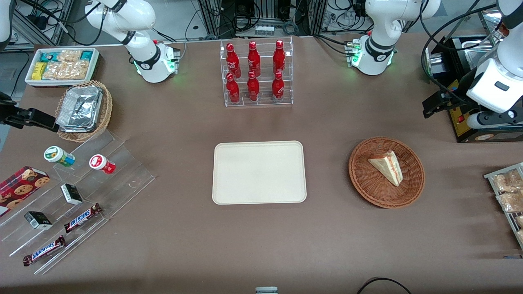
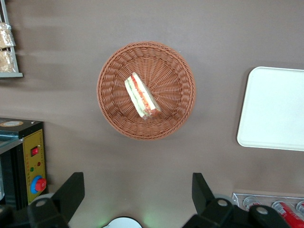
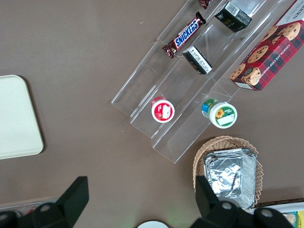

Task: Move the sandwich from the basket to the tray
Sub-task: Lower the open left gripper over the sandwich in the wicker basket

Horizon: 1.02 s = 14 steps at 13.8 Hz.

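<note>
The sandwich (image 1: 387, 166), a pale wedge with red and green filling, lies in the round reddish-brown basket (image 1: 367, 183). The cream tray (image 1: 259, 172) lies flat and bare at the table's middle, beside the basket. My gripper (image 1: 434, 105) hangs high above the table toward the working arm's end, farther from the front camera than the basket. It is open and empty. The left wrist view looks down on the sandwich (image 2: 141, 96) in the basket (image 2: 114, 76), with the tray (image 2: 273, 108) beside it. Its fingers (image 2: 71, 190) stand wide apart, clear of the basket.
A black box with a yellow panel (image 1: 470, 126) stands to the side of my gripper. A rack of snack packs (image 1: 506, 192) lies at the working arm's end. A clear rack of red bottles (image 1: 257, 73) stands farther back than the tray. Acrylic steps with snacks (image 1: 69, 196) and a tan foil basket (image 1: 83, 110) lie toward the parked arm's end.
</note>
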Tool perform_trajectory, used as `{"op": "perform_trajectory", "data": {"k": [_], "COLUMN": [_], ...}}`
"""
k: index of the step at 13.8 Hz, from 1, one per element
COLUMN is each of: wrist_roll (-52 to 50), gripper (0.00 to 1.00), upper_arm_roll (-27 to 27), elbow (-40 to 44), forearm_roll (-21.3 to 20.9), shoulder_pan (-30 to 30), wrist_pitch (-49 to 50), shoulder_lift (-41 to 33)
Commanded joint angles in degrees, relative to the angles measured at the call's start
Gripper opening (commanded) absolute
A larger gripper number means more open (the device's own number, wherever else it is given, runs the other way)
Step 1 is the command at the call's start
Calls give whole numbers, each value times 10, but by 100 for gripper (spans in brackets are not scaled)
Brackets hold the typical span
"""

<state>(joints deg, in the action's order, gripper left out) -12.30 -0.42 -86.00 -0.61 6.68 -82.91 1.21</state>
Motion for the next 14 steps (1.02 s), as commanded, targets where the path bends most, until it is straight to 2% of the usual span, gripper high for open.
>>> {"op": "perform_trajectory", "data": {"k": [1, 4, 5, 11, 14], "wrist_roll": [10, -13, -18, -151, -268], "gripper": [100, 100, 100, 100, 100], "upper_arm_roll": [4, 5, 5, 4, 3], "elbow": [8, -6, -34, -183, -243], "forearm_roll": [-11, -12, -12, -30, -31], "shoulder_pan": [2, 1, -1, -2, -1], "wrist_pitch": [6, 5, -9, -190, -296], "shoulder_lift": [-2, 6, 5, 3, 25]}}
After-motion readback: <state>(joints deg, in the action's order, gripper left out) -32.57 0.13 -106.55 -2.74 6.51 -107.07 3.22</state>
